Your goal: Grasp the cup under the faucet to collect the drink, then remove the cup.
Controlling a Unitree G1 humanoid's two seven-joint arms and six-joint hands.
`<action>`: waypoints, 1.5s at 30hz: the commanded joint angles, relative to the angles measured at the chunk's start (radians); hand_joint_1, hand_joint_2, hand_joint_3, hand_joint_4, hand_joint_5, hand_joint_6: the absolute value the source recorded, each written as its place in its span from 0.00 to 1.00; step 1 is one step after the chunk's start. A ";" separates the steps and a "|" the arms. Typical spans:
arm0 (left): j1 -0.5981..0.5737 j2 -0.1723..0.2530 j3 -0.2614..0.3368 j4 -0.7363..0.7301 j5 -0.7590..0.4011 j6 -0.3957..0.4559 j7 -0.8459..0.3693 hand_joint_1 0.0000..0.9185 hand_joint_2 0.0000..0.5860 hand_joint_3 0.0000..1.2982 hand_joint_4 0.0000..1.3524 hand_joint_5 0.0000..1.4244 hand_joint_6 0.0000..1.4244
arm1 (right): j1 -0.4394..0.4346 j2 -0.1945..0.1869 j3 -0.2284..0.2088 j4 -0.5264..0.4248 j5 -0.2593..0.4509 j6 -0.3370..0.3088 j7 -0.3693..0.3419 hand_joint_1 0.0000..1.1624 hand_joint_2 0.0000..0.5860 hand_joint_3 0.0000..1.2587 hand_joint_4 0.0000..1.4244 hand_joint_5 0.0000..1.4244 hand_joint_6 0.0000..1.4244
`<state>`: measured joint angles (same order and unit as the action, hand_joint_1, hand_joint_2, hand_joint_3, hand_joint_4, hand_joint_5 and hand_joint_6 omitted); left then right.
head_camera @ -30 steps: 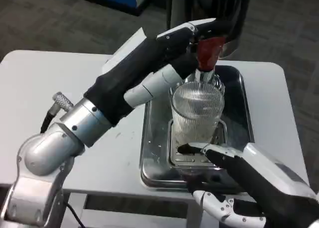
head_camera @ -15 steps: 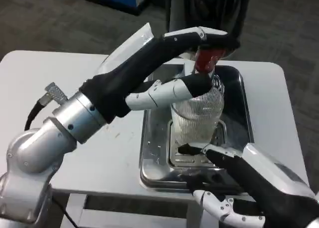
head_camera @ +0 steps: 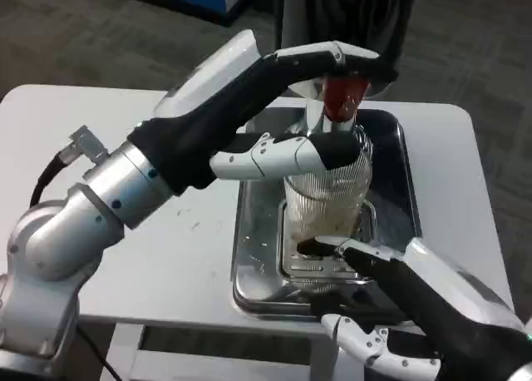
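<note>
The white table [head_camera: 75,123] fills the frame's middle, bearing a steel tray [head_camera: 258,256] right of centre. In it, under the red faucet [head_camera: 342,98], stands the ribbed cup [head_camera: 328,200]. The left hand [head_camera: 283,106] reaches over it, fingers spread, holding nothing. The right hand [head_camera: 391,314], lower right, is open beside the cup's base.

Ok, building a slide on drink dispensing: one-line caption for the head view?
Left hand reaches the red faucet lever above a ribbed glass cup beside the right hand.

One head camera looks steeply down, close over the table [head_camera: 75,131], facing forward past both forearms.
</note>
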<state>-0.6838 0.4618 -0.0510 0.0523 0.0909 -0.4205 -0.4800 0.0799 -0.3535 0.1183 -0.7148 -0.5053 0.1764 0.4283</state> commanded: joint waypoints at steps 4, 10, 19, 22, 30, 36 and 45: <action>-0.006 0.010 -0.009 0.021 0.018 -0.004 0.003 0.00 0.10 0.28 0.22 0.22 0.19 | -0.019 0.007 -0.034 0.013 -0.023 0.015 -0.052 0.43 0.74 0.17 0.18 0.16 0.11; 0.021 0.011 -0.008 -0.006 0.019 -0.005 0.009 0.00 0.10 0.28 0.22 0.23 0.19 | -0.035 -0.015 -0.113 0.027 0.005 0.016 -0.067 0.52 0.62 0.20 0.20 0.20 0.16; 0.043 0.014 -0.010 -0.028 0.025 0.002 0.016 0.00 0.10 0.28 0.23 0.23 0.19 | -0.043 0.005 -0.174 0.072 0.096 0.038 -0.078 0.59 0.42 0.21 0.20 0.20 0.20; 0.043 0.013 -0.012 -0.026 0.026 0.003 0.017 0.00 0.10 0.28 0.23 0.23 0.19 | -0.051 0.015 -0.185 0.096 0.139 0.049 -0.082 0.59 0.39 0.20 0.19 0.19 0.21; 0.037 0.010 -0.017 -0.015 0.030 0.002 0.023 0.00 0.10 0.28 0.23 0.23 0.19 | -0.069 0.044 -0.208 0.151 0.242 0.076 -0.101 0.60 0.36 0.16 0.17 0.18 0.22; 0.033 0.008 -0.025 -0.007 0.038 0.003 0.026 0.00 0.10 0.28 0.23 0.23 0.19 | -0.081 0.044 -0.217 0.182 0.285 0.078 -0.122 0.61 0.33 0.15 0.15 0.17 0.23; 0.021 0.002 -0.029 0.011 0.045 0.003 0.034 0.00 0.10 0.28 0.23 0.23 0.19 | -0.120 0.044 -0.219 0.253 0.330 0.053 -0.155 0.62 0.33 0.11 0.13 0.16 0.25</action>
<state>-0.6701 0.4596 -0.0633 0.0437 0.1197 -0.4203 -0.4361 -0.0292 -0.3152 -0.0983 -0.4760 -0.1915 0.2497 0.2920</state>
